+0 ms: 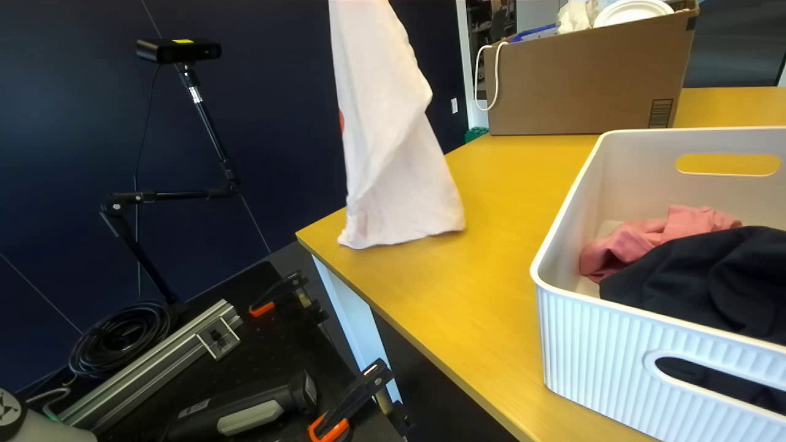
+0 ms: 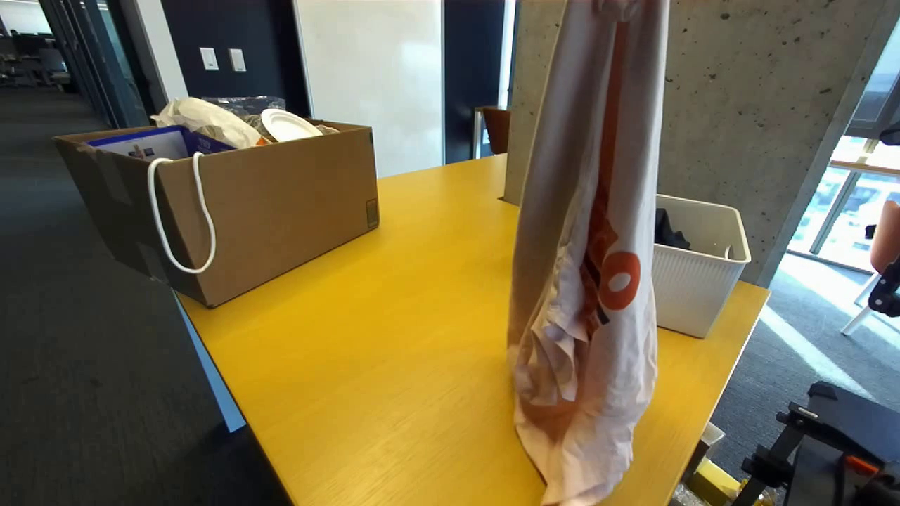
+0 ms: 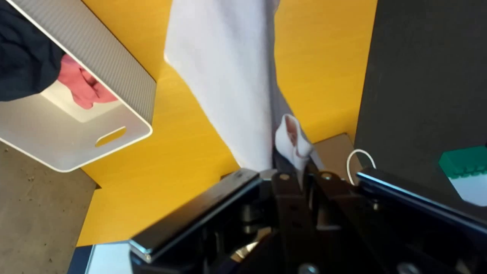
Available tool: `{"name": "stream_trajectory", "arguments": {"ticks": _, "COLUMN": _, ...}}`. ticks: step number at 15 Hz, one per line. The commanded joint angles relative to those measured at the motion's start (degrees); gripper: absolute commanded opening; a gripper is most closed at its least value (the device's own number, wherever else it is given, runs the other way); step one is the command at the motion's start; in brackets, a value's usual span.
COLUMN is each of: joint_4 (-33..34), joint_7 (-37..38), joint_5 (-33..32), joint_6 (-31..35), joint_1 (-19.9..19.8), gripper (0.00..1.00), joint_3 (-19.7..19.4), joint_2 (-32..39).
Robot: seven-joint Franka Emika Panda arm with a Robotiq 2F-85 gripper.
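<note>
- We see the claw [image 3: 303, 177] pinching the cloth [image 1: 388, 141].
- The cloth hangs below the claw; we can't tell whether it touches the table [image 2: 394, 337].
- Below the claw, off to one side, the bin [image 1: 595, 344] holds fabric [image 1: 706, 276].
- The box [image 2: 288, 211] sits lower than the claw.

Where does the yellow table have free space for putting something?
Bare table lies between the cardboard box, white bin and hanging cloth. Crowded: the box, heaped above its rim, and the bin where dark fabric and pink fabric lie.
</note>
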Motion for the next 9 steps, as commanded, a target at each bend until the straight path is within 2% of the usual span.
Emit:
{"name": "stream_trajectory", "arguments": {"ticks": 1, "joint_4": -3.78, "joint_7": -2.88, "joint_5": 2.84, "joint_6": -1.71, "joint_1": 3.03, "gripper": 0.02, "joint_3": -0.18, "joint_2": -0.76}}
{"name": "stream_trajectory", "arguments": {"ticks": 6, "joint_4": -4.46, "joint_7": -4.05, "joint_5": 3.33, "joint_6": -3.38, "joint_1": 7.14, "gripper": 0.02, "joint_3": 2.36, "joint_2": -0.47}}
{"name": "stream_trajectory", "arguments": {"ticks": 9, "joint_4": -3.44, "joint_7": -8.40, "joint_5": 4.80, "joint_6": -2.29, "joint_1": 9.29, "gripper": 0.02, "joint_3": 1.94, "joint_2": -0.87}}
